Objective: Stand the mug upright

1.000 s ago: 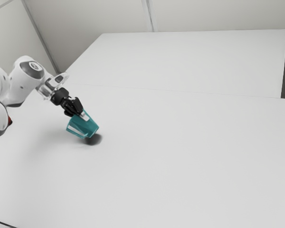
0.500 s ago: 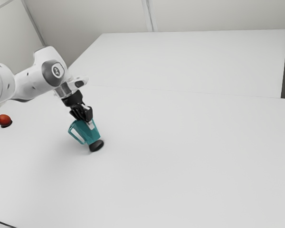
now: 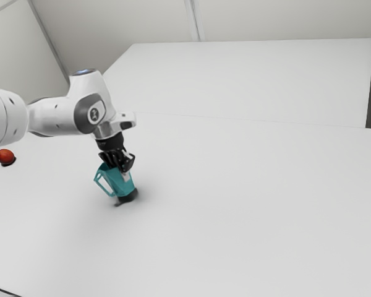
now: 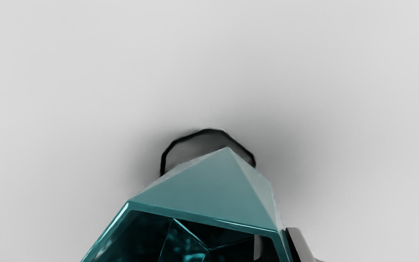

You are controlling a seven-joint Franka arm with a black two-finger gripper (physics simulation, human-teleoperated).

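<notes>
At the left edge of the exterior view, a red ball point(image 3: 5, 156) lies on the table point(image 3: 247, 198), where it lay half a second ago; the arm point(image 3: 55, 116) no longer covers it as it did in the earliest picture. The arm enters from the left, and its hand has swung from a marked slant to a steeper one, edging right and lower in the frame.

The gripper point(image 3: 122, 169) is closed on the wall of the teal mug point(image 3: 117, 180): in the wrist view one finger point(image 4: 298, 244) lies outside the wall, the other inside the mouth. The mug is left of centre, in the lower half of the frame, its handle point(image 3: 105, 189) towards the left. It has turned with the hand from a strong tilt to a milder one, mouth up but still leaning left.

That brings it closer to upright, though not fully there. A dark patch point(image 3: 128, 196) sits beneath; whether the base touches the table cannot be told. The remaining lean probably needs a little more turning before any release.
</notes>
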